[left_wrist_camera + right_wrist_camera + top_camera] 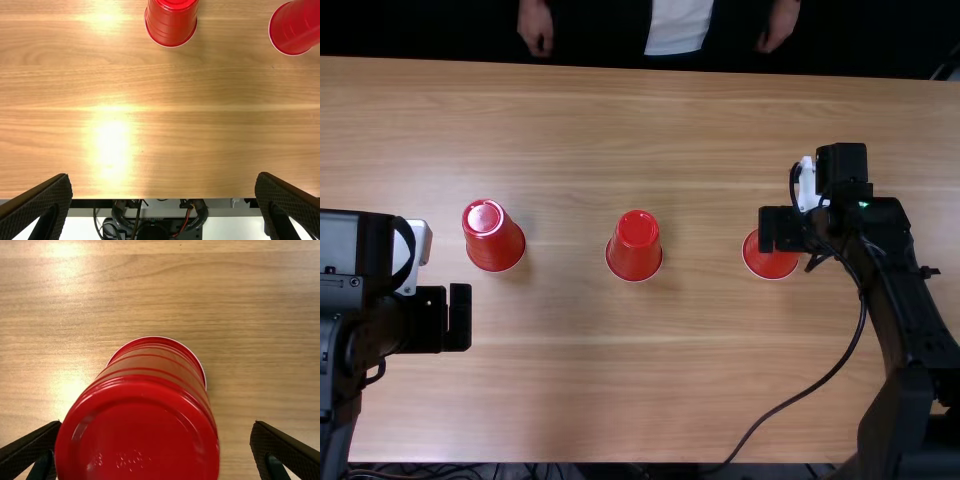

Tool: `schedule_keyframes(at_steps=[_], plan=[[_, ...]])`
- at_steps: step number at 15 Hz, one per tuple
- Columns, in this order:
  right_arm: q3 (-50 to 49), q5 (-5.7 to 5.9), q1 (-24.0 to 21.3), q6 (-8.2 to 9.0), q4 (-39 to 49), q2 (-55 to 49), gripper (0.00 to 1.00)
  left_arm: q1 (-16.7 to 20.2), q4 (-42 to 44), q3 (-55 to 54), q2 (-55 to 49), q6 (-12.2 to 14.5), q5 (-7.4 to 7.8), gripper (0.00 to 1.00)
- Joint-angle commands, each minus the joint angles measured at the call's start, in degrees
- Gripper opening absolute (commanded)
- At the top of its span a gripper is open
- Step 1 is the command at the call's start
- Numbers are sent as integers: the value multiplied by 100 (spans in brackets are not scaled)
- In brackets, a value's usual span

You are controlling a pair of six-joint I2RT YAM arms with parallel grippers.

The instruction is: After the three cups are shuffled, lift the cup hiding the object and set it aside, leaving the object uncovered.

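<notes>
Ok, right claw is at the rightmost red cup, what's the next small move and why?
Probably close the right claw gently on the upside-down red plastic cup. Its fingers stand open on either side of it, not touching, and the cup rests on the light brown wooden table, not yet lifted.

Red left cup, middle cup, right cup beneath right arm, wooden table
</notes>
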Motion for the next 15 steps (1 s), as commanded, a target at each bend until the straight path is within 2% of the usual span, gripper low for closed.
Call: schedule_keyframes(at_steps=[1,2,6,11,12,15], plan=[[130,-9,116,62,13,175,100,-62,10,-146,-88,-62,-16,100],[130,-9,151,62,13,202,100,-62,10,-146,-88,-62,-16,100],[112,-9,195,62,203,246,49,-62,21,-155,-88,-62,-27,100],[103,-9,204,62,203,210,14,-62,42,-190,-88,-62,-16,100],[103,-9,213,62,203,175,10,-62,42,-190,-88,-62,-16,100],[112,-20,221,114,203,-378,10,-62,63,-234,-88,-62,-16,100]])
